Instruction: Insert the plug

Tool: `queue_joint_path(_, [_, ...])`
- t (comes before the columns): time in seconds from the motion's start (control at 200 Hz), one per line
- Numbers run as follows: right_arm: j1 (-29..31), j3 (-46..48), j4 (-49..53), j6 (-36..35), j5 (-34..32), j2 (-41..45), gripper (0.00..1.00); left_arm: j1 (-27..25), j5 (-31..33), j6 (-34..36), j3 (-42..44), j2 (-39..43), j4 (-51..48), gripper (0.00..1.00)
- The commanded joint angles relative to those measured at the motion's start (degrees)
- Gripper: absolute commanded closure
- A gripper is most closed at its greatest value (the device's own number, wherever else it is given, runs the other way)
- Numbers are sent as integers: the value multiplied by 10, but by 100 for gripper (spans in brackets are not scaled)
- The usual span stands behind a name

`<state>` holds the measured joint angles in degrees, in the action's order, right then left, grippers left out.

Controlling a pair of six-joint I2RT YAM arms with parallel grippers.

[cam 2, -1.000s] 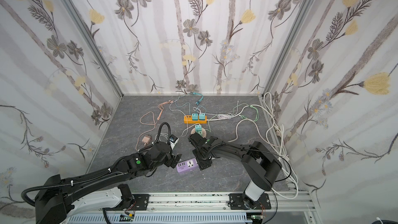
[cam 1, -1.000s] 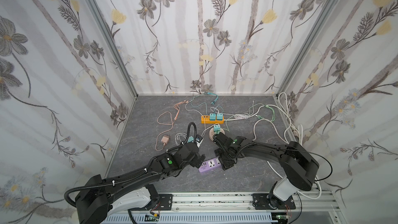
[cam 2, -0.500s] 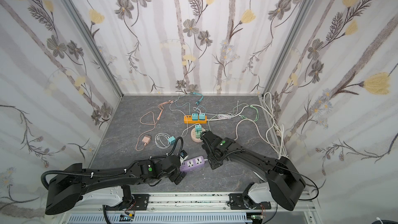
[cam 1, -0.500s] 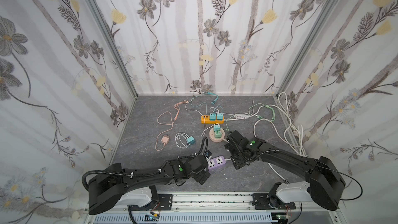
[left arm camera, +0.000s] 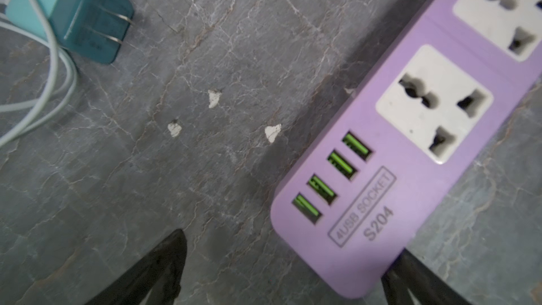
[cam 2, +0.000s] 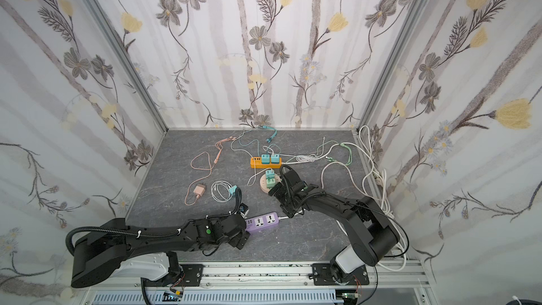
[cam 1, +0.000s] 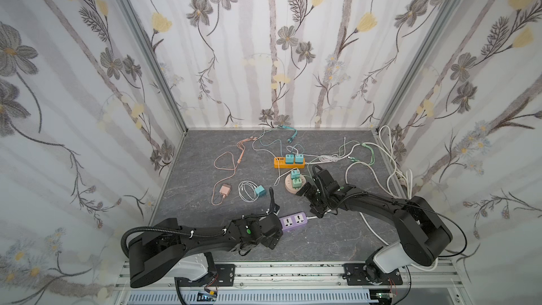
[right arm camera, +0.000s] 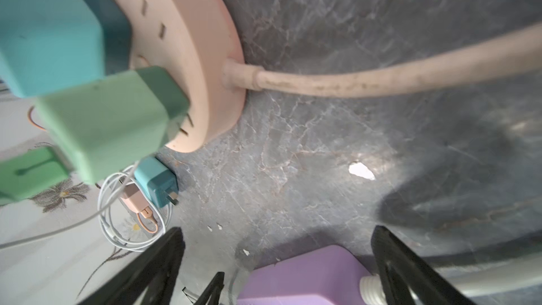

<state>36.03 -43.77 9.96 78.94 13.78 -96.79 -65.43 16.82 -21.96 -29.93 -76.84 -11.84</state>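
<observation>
Plug [cam 1: 260,191] first: the teal one lies loose on its side, prongs bare, and neither pincer has it. My left pincer [cam 1: 273,235] stands spread as wide as it goes and holds nothing. Its fingers [left arm camera: 158,265] straddle the USB end of the purple strip [cam 1: 294,221]; whether one finger touches the strip's corner I cannot quite tell from the wrist view. My right pincer [cam 1: 313,203] is likewise spread wide and empty, hovering over the strip's other end, where the cord [right arm camera: 370,286] leaves it.

Both sockets on the strip are empty, so I judge the task hardly begun. Picking the plug up, turning its prongs down and pressing it home all remain.

Outward from the left pincer, bare table [cam 1: 205,177] runs to the plug, which is near, with a white coil [cam 1: 246,191] against it. Round my right pincer it is tighter: the round hub [cam 1: 293,185] with its two chargers sits just beside it, the orange strip [cam 1: 289,162] lies beyond, and loose cables trail toward the right wall. The open room lies on the left.
</observation>
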Motion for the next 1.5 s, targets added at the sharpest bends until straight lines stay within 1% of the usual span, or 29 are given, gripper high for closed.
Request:
queue_joint_path(0.0, [-3,25,-36,38,12,7,1,3,31,-26,-9,-15,-12,0])
queue_joint_path(0.145, [-3,72,-68,86,15,17,1,11,29,-32,-1,-9,-5,0])
queue_joint_path(0.265, [-3,84,-95,101,32,6,1,14,29,-31,3,1,-5,0])
queue_joint_path(0.375, [0,83,-78,106,26,13,1,17,30,-36,7,7,-5,0])
queue_joint_path(0.545, [4,82,-32,105,-6,43,1,23,33,-40,10,14,-4,0])
queue_joint_path(0.56, [5,82,-29,105,-8,61,1,23,32,-39,10,14,-4,0])
queue_joint_path(0.605, [4,83,-21,104,-12,70,1,24,32,-39,11,16,-5,0])
queue_joint_path(0.745, [5,71,-8,85,-21,84,1,26,23,-34,10,34,-6,0])
queue_joint_path(0.804, [7,54,12,59,-37,93,1,28,23,-34,11,44,-10,0])
queue_joint_path(0.854, [9,33,35,35,-55,103,1,31,18,-35,12,75,-14,0])
queue_joint_path(1.004, [14,-28,78,-80,-109,132,1,52,-1,-38,4,156,-42,0])
queue_joint_path(1.089, [17,-55,92,-143,-137,146,0,78,-7,-47,-1,207,-59,0])
queue_joint_path(1.209, [17,-59,67,-205,-166,168,1,128,-7,-73,-21,256,-102,0])
queue_joint_path(1.279, [17,-49,40,-239,-191,181,1,161,1,-93,-40,267,-133,0])
queue_joint_path(1.344, [16,-42,13,-284,-213,191,1,190,13,-114,-57,266,-154,0])
queue_joint_path(1.409, [16,-44,4,-319,-237,196,1,216,21,-135,-70,256,-164,0])
queue_joint_path(1.494, [16,-40,-16,-350,-248,198,1,248,24,-164,-84,233,-171,0])
